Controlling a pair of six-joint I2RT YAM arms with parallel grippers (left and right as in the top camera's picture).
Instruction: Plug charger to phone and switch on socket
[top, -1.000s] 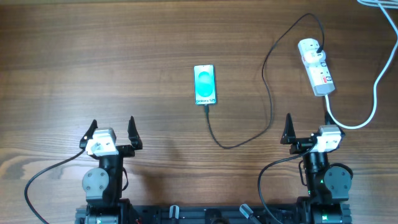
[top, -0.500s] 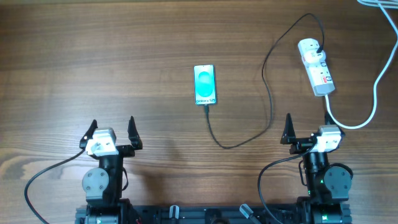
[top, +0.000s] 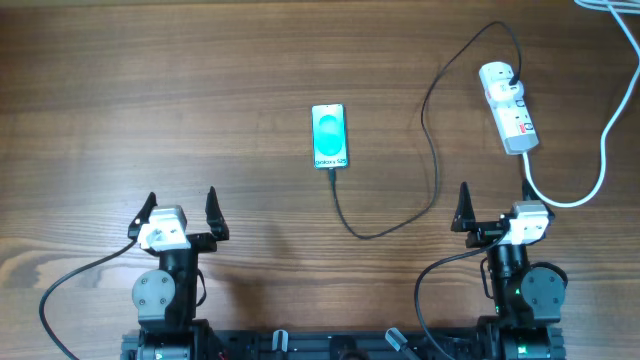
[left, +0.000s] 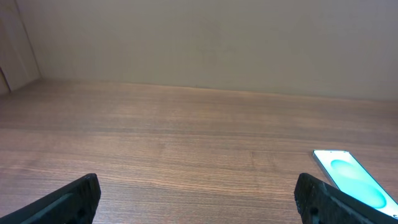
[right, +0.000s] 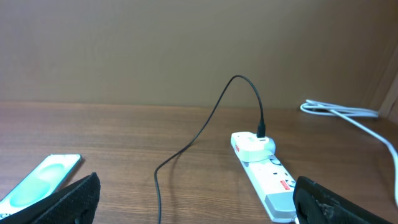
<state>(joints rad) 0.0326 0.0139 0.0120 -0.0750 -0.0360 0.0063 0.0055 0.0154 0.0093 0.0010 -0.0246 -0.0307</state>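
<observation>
The phone (top: 329, 136) lies flat mid-table, its teal-and-white screen up. It also shows in the left wrist view (left: 351, 184) and the right wrist view (right: 40, 180). The charger cable (top: 436, 165) runs from a white plug on the socket (top: 508, 107) in a long loop to the phone's near end, where its tip (top: 331, 171) meets the phone. The socket also shows in the right wrist view (right: 267, 171). My left gripper (top: 180, 210) is open and empty at the front left. My right gripper (top: 492, 205) is open and empty at the front right, near the socket's near end.
A thick white cord (top: 600, 150) curves from the socket's near end out to the right and up to the back right corner. It also shows in the right wrist view (right: 348, 115). A plain wall stands behind the table.
</observation>
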